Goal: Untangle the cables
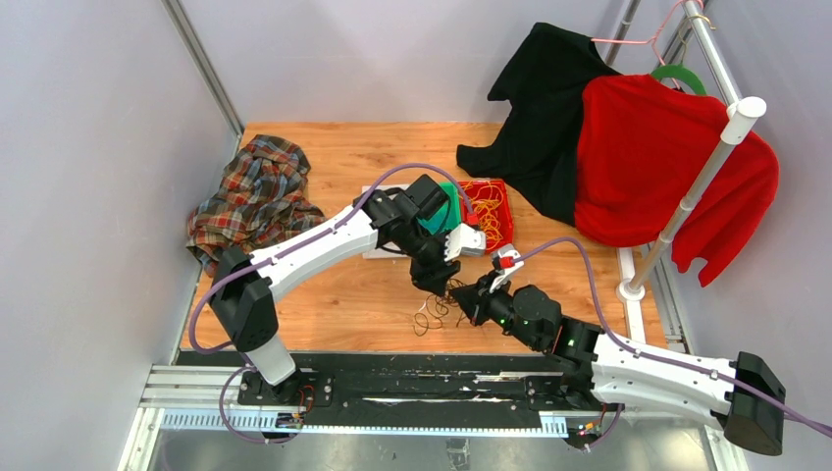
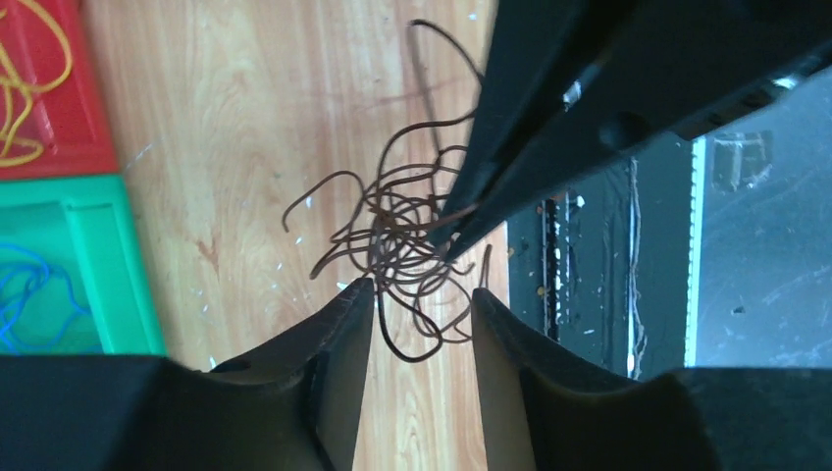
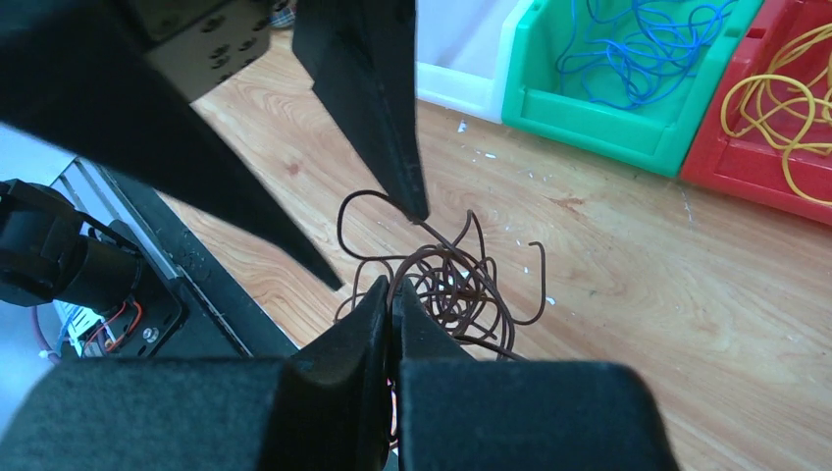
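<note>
Top external view: the tangle [image 1: 430,316] of dark cables hangs from my right tool above the bare worktop [image 1: 353,306]. It is on the side of the red bin [image 1: 489,183] nearer my bases and apart from it, with my two arms meeting over it.

My right tool [image 3: 392,294] is closed, its tips pinching a strand at the edge of the tangle nearest the red bin. I judge that grip is there as an anchor, so the knot stays up in the air when something pulls on it.

My left tool [image 2: 422,294] comes in from the green bin's side with its fingers apart. They straddle a few loops and are not clamped on anything. It seems placed to take a second hold opposite the anchor, so that two grips can draw the loops away from each other.

The bins explain where things should go. The red bin holds yellow cables [image 3: 775,108]. The green bin [image 3: 589,123] touching it holds blue cables [image 3: 638,49]. A white bin [image 3: 456,83] stands on the green bin's far side from the red one, and I cannot see what is in it. I take the dark cables to be the last colour unsorted.

By count:
- one tangle
- two tools
- three bins
- two sorted heaps, one yellow and one blue

I cannot count the separate cables in the knot because the loops cross too often. They all look the same dark colour.
</note>
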Robot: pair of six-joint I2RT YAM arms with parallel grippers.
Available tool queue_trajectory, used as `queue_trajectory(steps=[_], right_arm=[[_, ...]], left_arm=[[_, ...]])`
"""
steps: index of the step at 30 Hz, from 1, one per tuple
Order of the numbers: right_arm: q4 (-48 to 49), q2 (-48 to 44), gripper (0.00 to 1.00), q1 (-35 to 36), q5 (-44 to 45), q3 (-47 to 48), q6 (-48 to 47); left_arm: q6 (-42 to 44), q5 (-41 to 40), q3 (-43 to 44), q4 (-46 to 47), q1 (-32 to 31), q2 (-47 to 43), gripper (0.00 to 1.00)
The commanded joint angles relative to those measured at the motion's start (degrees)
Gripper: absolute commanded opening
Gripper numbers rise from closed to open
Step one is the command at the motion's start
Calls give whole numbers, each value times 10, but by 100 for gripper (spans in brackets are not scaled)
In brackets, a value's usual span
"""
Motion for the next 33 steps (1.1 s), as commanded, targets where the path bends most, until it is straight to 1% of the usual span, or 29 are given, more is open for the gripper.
queue_trajectory(steps=[1,2,3,6,7,8,10,11,12,13,14,15,16,17,18,19,22,26,29,31,33], right_arm=[[25,-5,1,11,-9,21,-10],[22,-7,1,11,-9,20,-11],[20,-9,1,11,-9,18,-11],[15,-17,1,11,-10,15,-11],[12,-17,1,11,-10,14,-11],[8,-18,1,11,-10,14,-11],[3,-19,1,11,-9,13,-9],[0,-19,1,11,-6,13,-8],[-4,-19,5,11,2,12,-6],[-9,-20,11,12,13,13,-3],[-16,-20,20,11,36,13,0],[-28,-20,32,12,65,15,6],[-44,-20,49,12,102,22,15],[-51,-22,58,12,125,25,14],[-50,-24,63,12,139,29,7],[-41,-27,65,12,147,33,-4],[-18,-17,66,12,146,57,-34],[-13,29,67,12,116,90,-54],[11,60,67,12,108,91,-53],[37,75,65,12,111,85,-52],[67,91,60,12,116,80,-53]], left_arm=[[-17,-58,-9,42,-2,-13,39],[-21,-62,-7,47,-2,-15,32],[-24,-68,-8,51,-2,-17,28],[-31,-94,-17,70,-2,-28,27],[-29,-95,-19,71,-2,-31,25],[-33,-94,-18,71,-2,-33,21],[-38,-86,-10,60,-2,-37,2],[-40,-81,-4,52,-2,-38,1],[-45,-80,5,42,-2,-39,1],[-50,-78,14,30,-2,-40,1],[-54,-74,24,19,-2,-44,1],[-60,-72,30,12,-2,-49,1],[-70,-72,33,10,-2,-57,1],[-80,-72,31,10,-2,-65,1],[-90,-74,28,11,-2,-74,1],[-103,-81,23,11,-2,-81,1],[-137,-97,11,11,-2,-94,1],[-151,-89,16,9,-2,-110,1],[-151,-73,27,4,-2,-125,1],[-138,-56,43,-19,-2,-130,1],[-123,-39,60,-48,-2,-132,1]])
